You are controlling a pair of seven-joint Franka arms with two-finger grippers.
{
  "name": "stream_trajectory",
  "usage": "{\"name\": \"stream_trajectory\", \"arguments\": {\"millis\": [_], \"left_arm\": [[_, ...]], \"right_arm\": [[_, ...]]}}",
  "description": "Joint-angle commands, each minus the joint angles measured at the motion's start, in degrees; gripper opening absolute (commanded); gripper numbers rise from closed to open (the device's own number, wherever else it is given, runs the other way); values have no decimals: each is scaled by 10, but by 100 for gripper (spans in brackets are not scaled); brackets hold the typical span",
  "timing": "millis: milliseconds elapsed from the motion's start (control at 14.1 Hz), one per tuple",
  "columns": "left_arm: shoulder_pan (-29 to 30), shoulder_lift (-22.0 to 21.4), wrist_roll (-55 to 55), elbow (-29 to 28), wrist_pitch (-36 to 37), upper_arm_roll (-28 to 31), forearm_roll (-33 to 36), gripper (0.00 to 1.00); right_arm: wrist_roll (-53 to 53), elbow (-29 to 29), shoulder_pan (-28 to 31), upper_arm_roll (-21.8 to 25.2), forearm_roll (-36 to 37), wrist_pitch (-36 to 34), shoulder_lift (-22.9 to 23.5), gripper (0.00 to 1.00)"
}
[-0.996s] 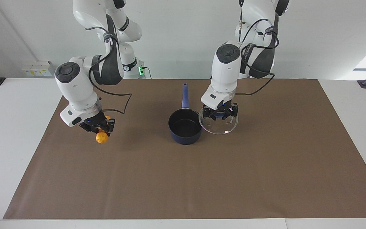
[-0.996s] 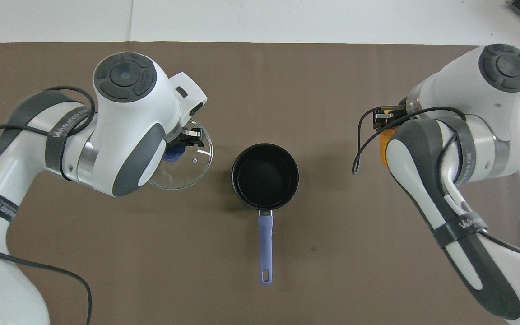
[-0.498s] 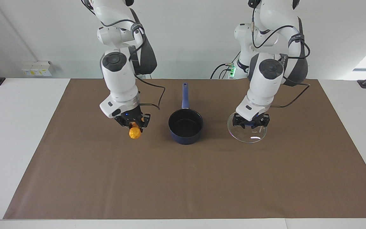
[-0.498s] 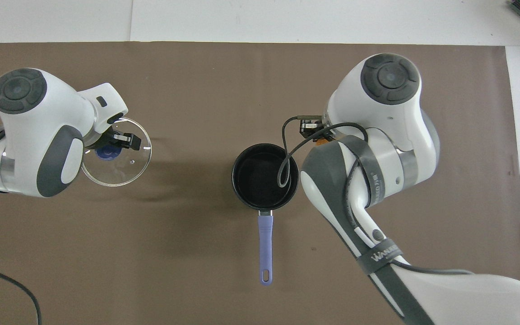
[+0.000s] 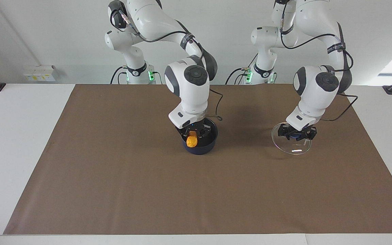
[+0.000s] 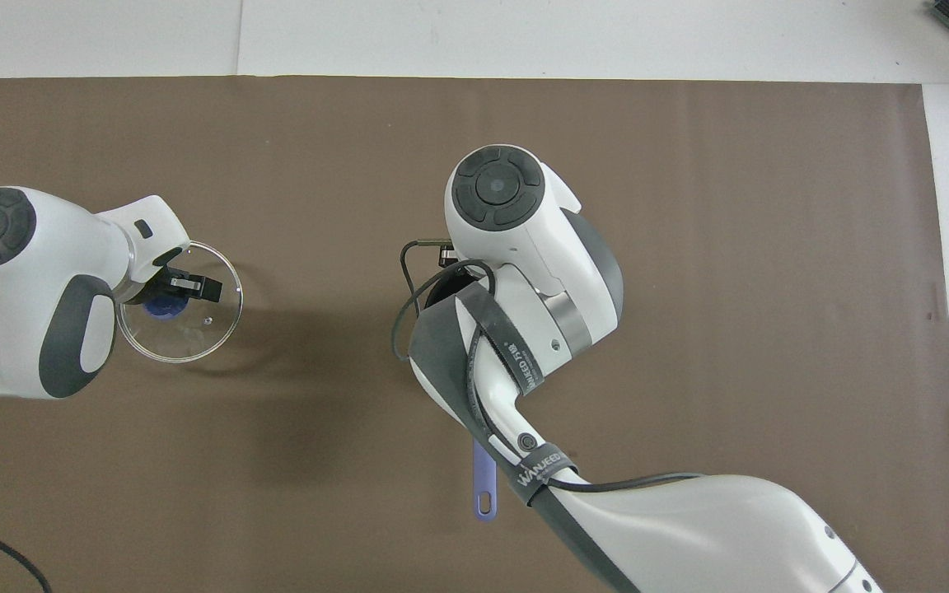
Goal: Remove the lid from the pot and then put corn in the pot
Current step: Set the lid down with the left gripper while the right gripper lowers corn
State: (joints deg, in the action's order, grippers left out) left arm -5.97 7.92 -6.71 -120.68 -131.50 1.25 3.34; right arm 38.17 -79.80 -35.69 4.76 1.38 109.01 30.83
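The navy pot [image 5: 201, 149] stands at the middle of the brown mat, its lid off. My right gripper [image 5: 193, 133] is over the pot's opening, shut on the orange corn [image 5: 192, 141], which hangs end down into the pot's mouth. In the overhead view the right arm hides the corn and most of the pot's bowl; only the pot's handle [image 6: 483, 487] and a bit of the bowl show. My left gripper [image 5: 298, 133] is shut on the blue knob of the glass lid [image 5: 289, 146], holding it low over the mat toward the left arm's end. The lid [image 6: 194, 325] and left gripper [image 6: 176, 288] also show in the overhead view.
The brown mat [image 5: 114, 190] covers most of the white table. A small white box [image 5: 39, 73] sits at the table's edge near the right arm's end. A black cable [image 6: 402, 329] loops off the right wrist beside the pot.
My right gripper has carried the corn sideways from beside the pot to over its opening. My left gripper has carried the lid farther from the pot, toward the left arm's end.
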Motion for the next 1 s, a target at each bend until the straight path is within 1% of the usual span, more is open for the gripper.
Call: {"name": "stream_trajectory", "arguments": {"millis": [0,213,356,427,498,569,782,925], "left_arm": [[24,-29,-21,-62,-58,-6,-5,0],[40,-22,-25,-85,-89,-7,-6,0],[44,-17,-24,-88,-91,-6,-11,0],[44,-5,-24,-86,-92,-6,-37,0],[47,-2,-25,-84,-92,-6,-53,29],[47,2,-24,-80,-92,-6,-61,99],[48,16,-23,-42,-78,-6,-88,100],[43,11,-16,-17,-53,-6,-88,100]], "right_arm": [[8,-22,4,-4,7,17,-13,0],[8,-66,-10,-8,6,59,-17,0],[5,-72,-10,-9,6,64,-20,0],[5,-80,-10,-9,6,65,-24,0],[2,-92,-10,-9,6,73,-30,0],[2,-111,-10,-11,6,87,-38,0],[1,-160,-11,-12,6,118,-59,0],[0,-164,-11,-14,3,125,-59,0]]}}
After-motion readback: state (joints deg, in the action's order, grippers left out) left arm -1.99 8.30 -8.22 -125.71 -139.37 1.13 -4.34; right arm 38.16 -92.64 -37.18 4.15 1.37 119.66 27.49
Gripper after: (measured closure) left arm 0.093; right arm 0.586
